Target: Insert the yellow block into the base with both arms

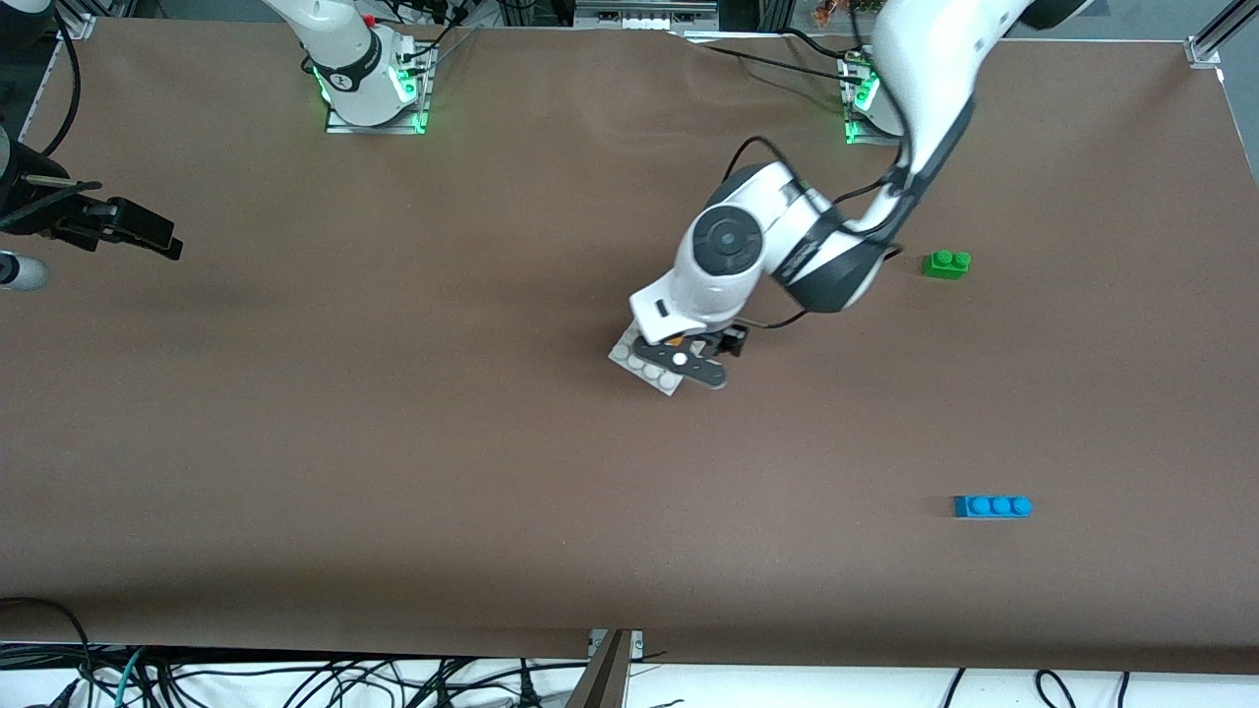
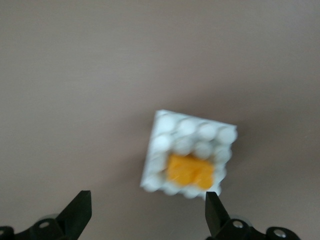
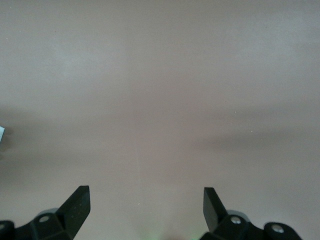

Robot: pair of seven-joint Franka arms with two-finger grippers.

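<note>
The yellow block point(image 2: 190, 170) sits seated on the white base point(image 2: 170, 131), which lies on the table point(image 1: 393, 442) near its middle. The left end effector point(image 2: 145, 212) hovers over them with its fingers apart and nothing held. To finish well, it should lift straight up without brushing the block. The right end effector point(image 3: 145, 210), fingers also apart and empty, waits over bare table at the right arm's end.
</note>
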